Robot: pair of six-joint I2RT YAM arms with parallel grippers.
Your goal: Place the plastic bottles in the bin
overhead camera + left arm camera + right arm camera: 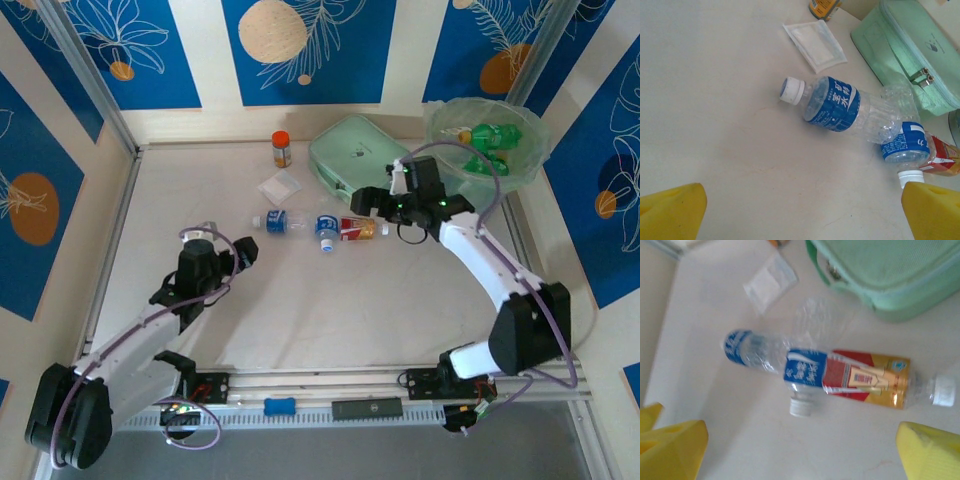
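Table (300,320): pale, matte, walled on three sides by blue leaf-print panels.
Bin (437,128): far right corner, translucent with a pale green liner; inside lie green bottles (490,140), their labels too small to read.
Mint-green case (350,155): flat, zipped, just left of the bin; a small dark logo on the lid, not legible.
Right gripper (372,210): high over the table, just right of the bottle cluster and in front of the case; yellow fingers (677,450) spread wide, nothing between them.
Left gripper (225,245): left of the cluster, pointing toward it; fingers (670,212) wide apart and empty.
Long blue-label bottle (840,105): clear, crumpled, on its side on the table, white cap pointing left; white Chinese characters on the blue band.
Red-labelled bottle (865,377): on its side, white cap pointing right; red and gold label with a small blue mark at its right end, print blurred.
Short blue-label bottle (802,375): wedged between the other two and touching both, white cap toward the near edge; white script on blue, unreadable.
White packet (279,187): flat, square, sealed edges, behind the bottles.
Orange-capped jar (282,148): upright near the back wall, yellow label, text illegible.
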